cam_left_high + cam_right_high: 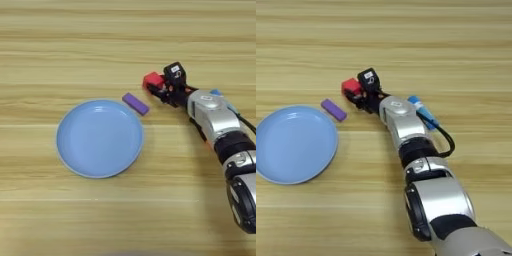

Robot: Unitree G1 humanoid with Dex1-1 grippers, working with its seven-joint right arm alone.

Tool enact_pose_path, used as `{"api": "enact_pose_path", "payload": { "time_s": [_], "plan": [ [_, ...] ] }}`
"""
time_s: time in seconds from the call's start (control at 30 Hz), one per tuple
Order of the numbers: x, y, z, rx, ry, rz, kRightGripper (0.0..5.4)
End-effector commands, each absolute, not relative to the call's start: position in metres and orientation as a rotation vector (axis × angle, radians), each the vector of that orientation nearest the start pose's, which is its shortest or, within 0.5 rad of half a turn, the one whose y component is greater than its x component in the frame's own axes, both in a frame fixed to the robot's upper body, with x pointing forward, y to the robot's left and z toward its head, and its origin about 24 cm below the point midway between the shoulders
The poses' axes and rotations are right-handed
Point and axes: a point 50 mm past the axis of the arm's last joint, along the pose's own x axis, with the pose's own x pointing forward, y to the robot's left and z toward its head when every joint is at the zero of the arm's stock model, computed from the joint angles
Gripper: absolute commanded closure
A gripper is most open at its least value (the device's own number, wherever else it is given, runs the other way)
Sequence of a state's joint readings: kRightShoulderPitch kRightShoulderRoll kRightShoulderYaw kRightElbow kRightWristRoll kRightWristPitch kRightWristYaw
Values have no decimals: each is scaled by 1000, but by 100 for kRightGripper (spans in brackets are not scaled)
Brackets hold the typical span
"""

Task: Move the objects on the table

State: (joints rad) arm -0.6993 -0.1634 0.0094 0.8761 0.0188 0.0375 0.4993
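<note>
A small red cube (151,79) sits between the two black fingers of my right gripper (157,86), which is shut on it at table level, right of the picture's middle. The silver forearm (401,122) runs in from the lower right. A flat purple block (136,103) lies just left of the gripper, by the upper right rim of the large round light-blue plate (67,150), which has nothing on it. A blue tube (423,114) lies behind the forearm, partly hidden by it. The pliers are out of view.
The light wooden table (100,40) fills both views. A black cable (447,142) loops off the forearm on its right side. Bare wood stretches behind the gripper and in front of the plate.
</note>
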Motion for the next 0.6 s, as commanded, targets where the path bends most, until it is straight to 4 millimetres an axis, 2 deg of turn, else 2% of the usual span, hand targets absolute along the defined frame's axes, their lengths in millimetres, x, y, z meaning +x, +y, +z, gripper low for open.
{"api": "enact_pose_path", "payload": {
  "time_s": [0.03, 0.47, 0.6],
  "plan": [
    [383, -133, 96, -183, 104, 527, 317],
    [382, -137, 84, -186, 145, 512, 317],
    [383, -136, 89, -175, 116, 520, 242]
  ]
}}
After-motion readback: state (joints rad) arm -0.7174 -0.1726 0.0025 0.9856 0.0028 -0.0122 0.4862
